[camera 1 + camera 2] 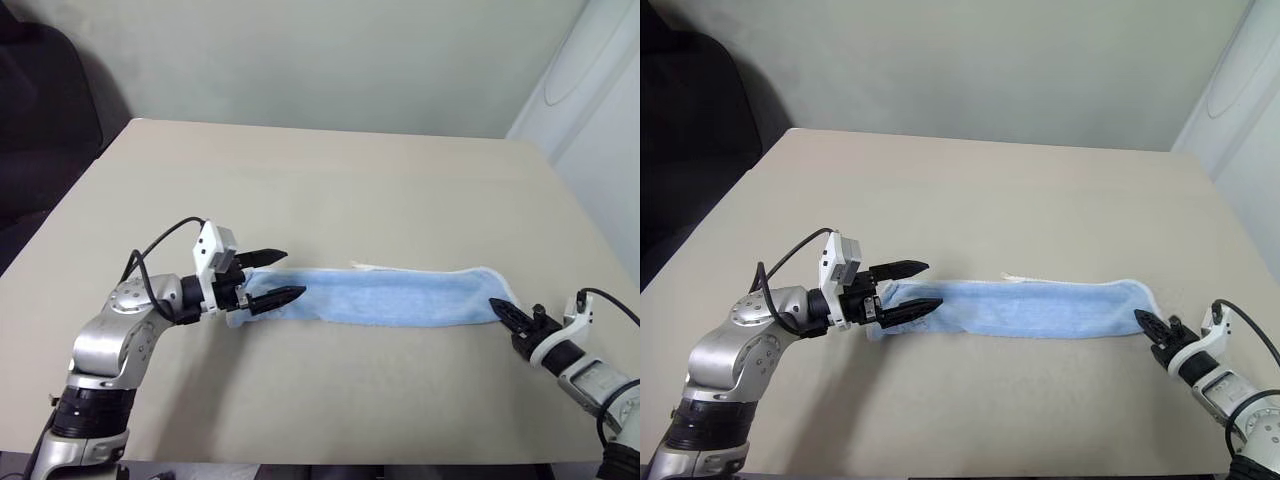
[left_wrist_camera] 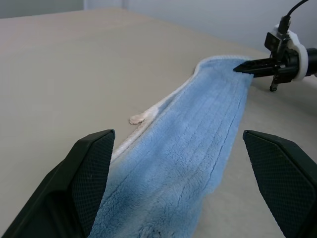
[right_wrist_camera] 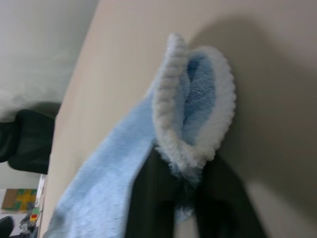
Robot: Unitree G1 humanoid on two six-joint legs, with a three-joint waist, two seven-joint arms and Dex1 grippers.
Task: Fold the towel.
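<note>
Towel (image 1: 400,297) lies on the counter (image 1: 330,180) as a long narrow band, already folded along its length. Right gripper (image 1: 500,309) has its jaws closed on the towel's right end, likely to carry it over. Left gripper (image 1: 278,277) waits with jaws open above the towel's left end, probably to pin it.

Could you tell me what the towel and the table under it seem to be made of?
The towel looks like soft light-blue terry or microfibre: fuzzy pile with ribbed lines, and a thicker whitish stitched edge. The table looks like smooth, matte beige laminate or painted board, with an even colour and no visible grain; which one I cannot tell.
</note>
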